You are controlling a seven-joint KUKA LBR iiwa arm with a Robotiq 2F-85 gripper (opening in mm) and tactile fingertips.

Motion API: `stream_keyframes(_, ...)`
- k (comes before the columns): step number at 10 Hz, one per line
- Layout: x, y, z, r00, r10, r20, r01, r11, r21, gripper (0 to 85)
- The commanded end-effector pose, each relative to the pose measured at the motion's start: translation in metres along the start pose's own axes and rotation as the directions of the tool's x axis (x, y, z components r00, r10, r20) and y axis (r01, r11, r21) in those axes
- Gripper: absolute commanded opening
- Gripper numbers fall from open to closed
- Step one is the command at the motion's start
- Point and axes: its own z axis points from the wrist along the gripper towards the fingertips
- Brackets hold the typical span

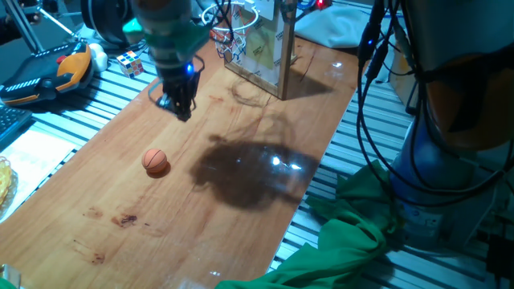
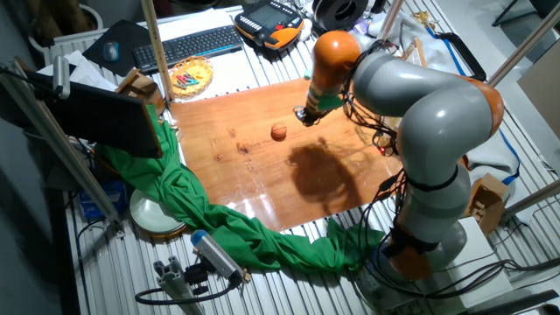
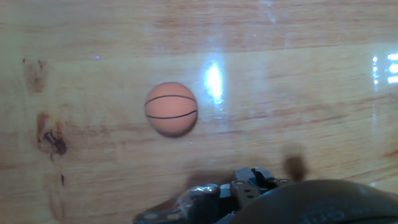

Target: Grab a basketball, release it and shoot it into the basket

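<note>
The basketball is a small orange ball with dark seams, lying free on the wooden tabletop. My gripper hangs above the table, behind the ball and apart from it, with nothing in it. Its dark fingers taper together and I cannot make out a gap. The hand view looks straight down on the basketball, with the fingers at the bottom edge. The basket, a white rim with a red-and-white net, is fixed to an upright backboard at the far end. From the other side, the basketball lies just left of the gripper.
An orange-and-black pendant and a multicoloured cube lie off the board at the far left. Green cloth drapes over the near right edge. Cables hang beside the arm's base. A keyboard and a bowl sit beyond the board.
</note>
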Motion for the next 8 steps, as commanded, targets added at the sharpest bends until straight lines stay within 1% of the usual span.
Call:
stream_keyframes(1,0.001,0.005,0.001,1.000,0.004,0.003,-0.004,1.000,0.007,0.7)
stream_keyframes(2,0.003,0.008,0.005,1.000,0.008,0.003,-0.008,1.000,0.013,0.7)
stream_keyframes(4,0.002,0.011,0.008,1.000,0.020,0.005,-0.020,1.000,0.020,0.7)
stream_keyframes(5,0.000,0.012,0.011,0.999,0.036,0.005,-0.036,0.999,0.008,0.7)
stream_keyframes(6,0.000,0.012,0.015,0.999,0.042,0.011,-0.042,0.999,0.003,0.7)
stream_keyframes(7,-0.002,0.013,0.018,0.999,0.046,0.010,-0.046,0.999,-0.005,0.7)
stream_keyframes(8,-0.002,0.013,0.022,0.999,0.050,0.010,-0.050,0.999,-0.003,0.7)
